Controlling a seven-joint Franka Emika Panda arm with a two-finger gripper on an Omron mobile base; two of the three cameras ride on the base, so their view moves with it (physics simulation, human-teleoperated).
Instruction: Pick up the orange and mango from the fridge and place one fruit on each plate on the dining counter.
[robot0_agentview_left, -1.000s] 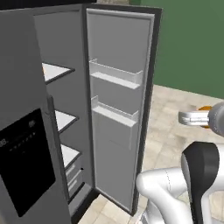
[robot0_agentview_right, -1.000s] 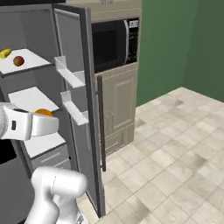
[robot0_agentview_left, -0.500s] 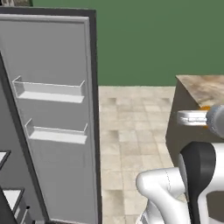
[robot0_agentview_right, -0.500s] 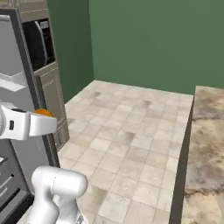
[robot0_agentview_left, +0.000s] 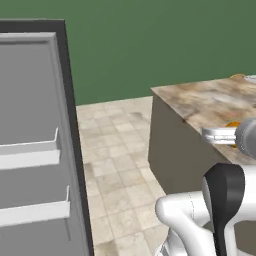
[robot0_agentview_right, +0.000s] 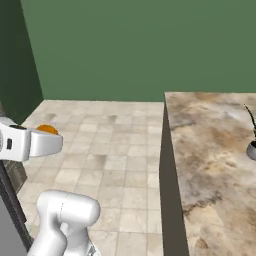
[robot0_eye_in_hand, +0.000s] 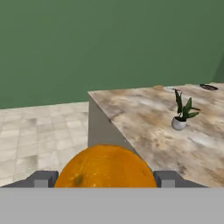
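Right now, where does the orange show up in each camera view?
Left base view: orange peeks out at far right, behind the arm.
Right base view: at left edge, atop the arm.
Hand view: bottom center, held in the gripper.
Shared landmark: the dining counter.

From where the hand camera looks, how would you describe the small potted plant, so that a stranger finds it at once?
Start at the dining counter, the long island with the marbled beige-brown top before the green wall. On that top, towards its right side, stands the potted plant, well behind the orange held in the gripper. It is the one upright thing there: dark green leaves rising from a small round pale pot.
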